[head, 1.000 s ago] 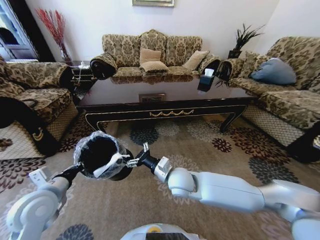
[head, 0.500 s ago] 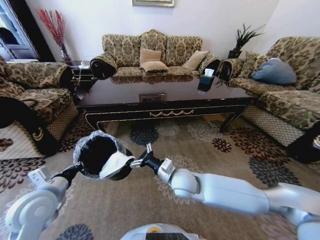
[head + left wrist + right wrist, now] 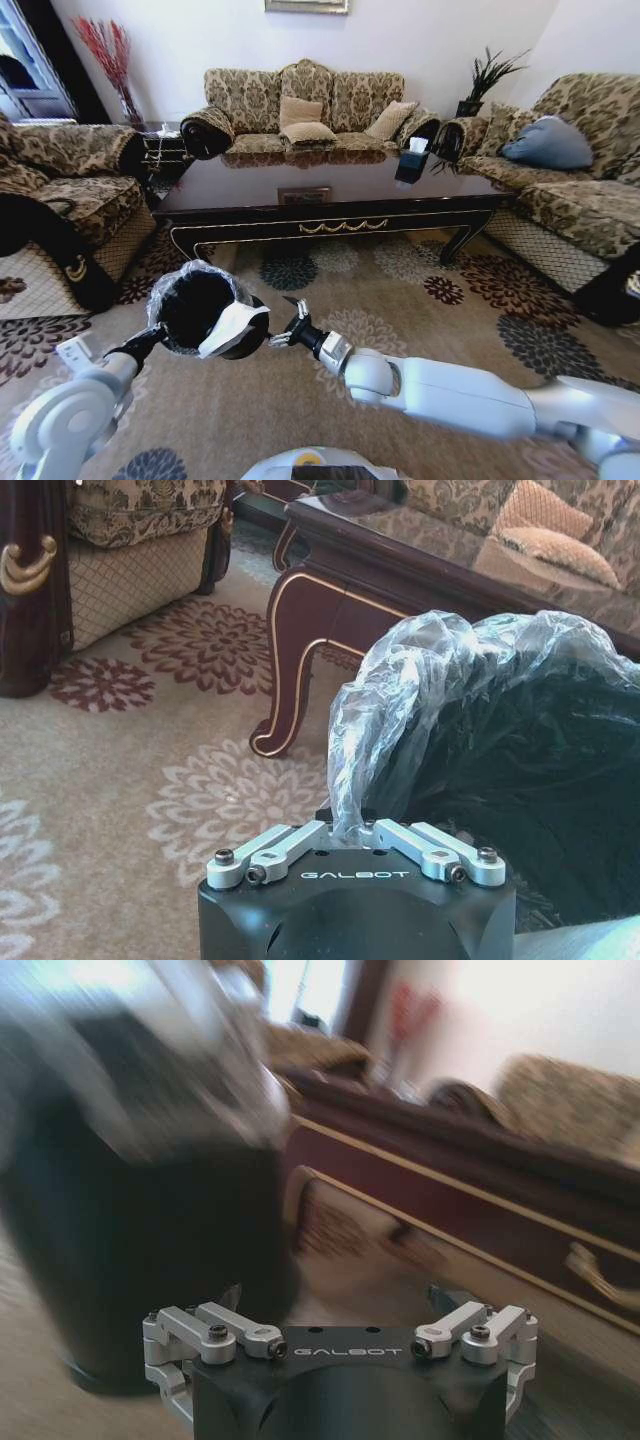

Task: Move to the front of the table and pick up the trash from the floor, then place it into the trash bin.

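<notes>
My left gripper (image 3: 152, 342) is shut on the rim of the trash bin (image 3: 195, 305), a black bucket with a crinkled clear liner, and holds it above the carpet. In the left wrist view the liner (image 3: 420, 690) is pinched at the left gripper (image 3: 350, 830). A crumpled white napkin, the trash (image 3: 232, 328), lies over the bin's near rim. Just to the right of the bin, my right gripper (image 3: 284, 335) is open with nothing in it. The dark table (image 3: 330, 228) with gold trim stands beyond. The right wrist view shows the bin (image 3: 130, 1210) close by.
Patterned sofas ring the table: an armchair (image 3: 60, 200) on the left, a couch (image 3: 310, 110) behind, another (image 3: 570, 190) on the right. A dark tissue box (image 3: 410, 163) sits on the table. Flowered carpet (image 3: 420, 290) lies open between me and the table.
The right gripper was already open beside the napkin, which now rests on the bin's rim, and drew back a little to the right. The left arm and bin stayed put.
</notes>
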{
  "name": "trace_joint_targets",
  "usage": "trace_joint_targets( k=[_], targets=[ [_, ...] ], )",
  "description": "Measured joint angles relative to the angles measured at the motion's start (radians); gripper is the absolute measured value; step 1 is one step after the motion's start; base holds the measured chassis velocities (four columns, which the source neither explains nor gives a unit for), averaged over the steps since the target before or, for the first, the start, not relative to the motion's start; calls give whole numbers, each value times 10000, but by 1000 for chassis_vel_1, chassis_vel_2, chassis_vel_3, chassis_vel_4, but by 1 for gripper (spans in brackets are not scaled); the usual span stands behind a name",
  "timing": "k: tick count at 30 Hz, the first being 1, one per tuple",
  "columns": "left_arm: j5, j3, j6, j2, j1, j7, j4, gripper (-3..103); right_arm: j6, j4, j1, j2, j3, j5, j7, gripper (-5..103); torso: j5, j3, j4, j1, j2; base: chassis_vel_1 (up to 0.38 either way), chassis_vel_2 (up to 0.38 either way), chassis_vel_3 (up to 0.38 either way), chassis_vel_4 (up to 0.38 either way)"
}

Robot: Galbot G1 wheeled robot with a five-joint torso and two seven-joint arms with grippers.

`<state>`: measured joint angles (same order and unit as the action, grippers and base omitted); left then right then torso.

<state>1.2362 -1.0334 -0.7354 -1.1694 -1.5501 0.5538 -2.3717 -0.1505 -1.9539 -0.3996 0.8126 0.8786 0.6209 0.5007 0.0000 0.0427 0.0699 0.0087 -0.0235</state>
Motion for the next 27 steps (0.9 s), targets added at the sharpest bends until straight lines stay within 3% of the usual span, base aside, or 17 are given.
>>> trace_joint_targets(
  k=[4, 9, 11, 14, 19, 22, 27],
  targets=[
    [1285, -15, 10, -248, 198, 565, 115, 2, -592, 800, -407, 87, -521, 582, 1000, 100, 2, 0, 2, 0, 0, 0, 0, 0, 0],
    [2006, 205, 9, -435, 264, 1049, 471, 2, -1016, 1136, -564, 171, -779, 1063, 1683, 100, 0, 0, 2, 0, 0, 0, 0, 0, 0],
    [2806, 331, 10, -529, 347, 1539, 789, 2, -1207, 1331, -658, 204, -895, 1122, 1958, 100, 0, 0, -2, 0, 1, 0, 0, 0, 0],
    [3803, 408, 11, -597, 452, 2032, 1069, 2, -1301, 1421, -798, 217, -997, 1111, 2108, 100, 0, 0, 2, 0, 0, 0, 0, 0, 0],
    [4452, 414, 11, -595, 510, 2325, 1265, 2, -1365, 1455, -917, 224, -1068, 1087, 2178, 100, 0, 0, 0, 0, 1, 0, 0, 0, 0],
    [5732, 366, 11, -552, 606, 2890, 1299, 2, -1391, 1565, -996, 251, -1138, 1025, 2204, 100, 0, 0, 2, 0, 0, 0, 0, 0, 0],
    [5729, 339, 14, -494, 558, 2995, 1213, 2, -1402, 1760, -1078, 299, -1232, 1009, 2251, 100, -2, 0, -1, 0, 1, 0, 0, 0, 0]
  ],
)
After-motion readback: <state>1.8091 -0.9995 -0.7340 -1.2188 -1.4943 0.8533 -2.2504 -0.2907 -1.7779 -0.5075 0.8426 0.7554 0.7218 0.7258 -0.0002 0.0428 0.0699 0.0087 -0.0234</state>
